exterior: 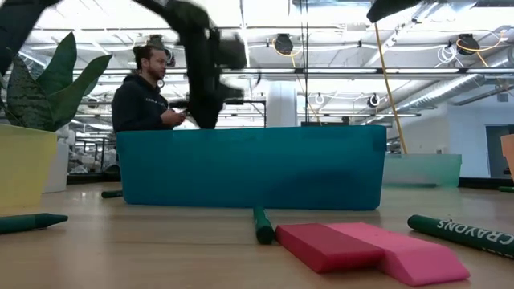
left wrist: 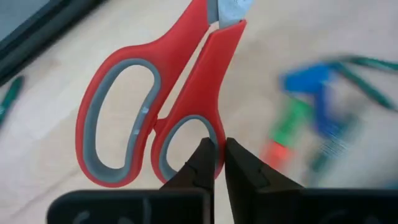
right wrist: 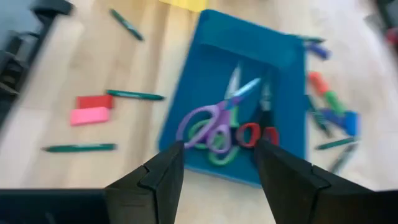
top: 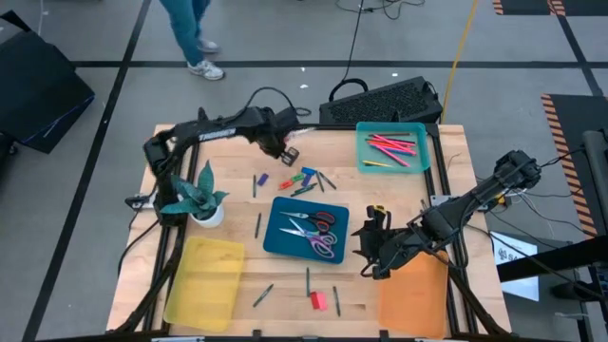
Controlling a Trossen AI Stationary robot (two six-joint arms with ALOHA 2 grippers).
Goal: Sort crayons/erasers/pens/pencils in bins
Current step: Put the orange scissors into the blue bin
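— Gripping anything, is the left pincer [left wrist: 217, 155]?
— It's clenching red-handled plastic scissors [left wrist: 155, 106] by one loop, above the wooden bench [top: 237, 152].
— And rightward?
— The right pincer [right wrist: 217, 165] is hanging released, nearer the opaque dark blue rectangular bin [top: 285, 237] lying just leftward.

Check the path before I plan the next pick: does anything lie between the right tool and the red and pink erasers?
Nothing tall. The open right tool hangs beside the blue bin; only a green crayon lies by the erasers on its side. The left tool holds scissors far off.
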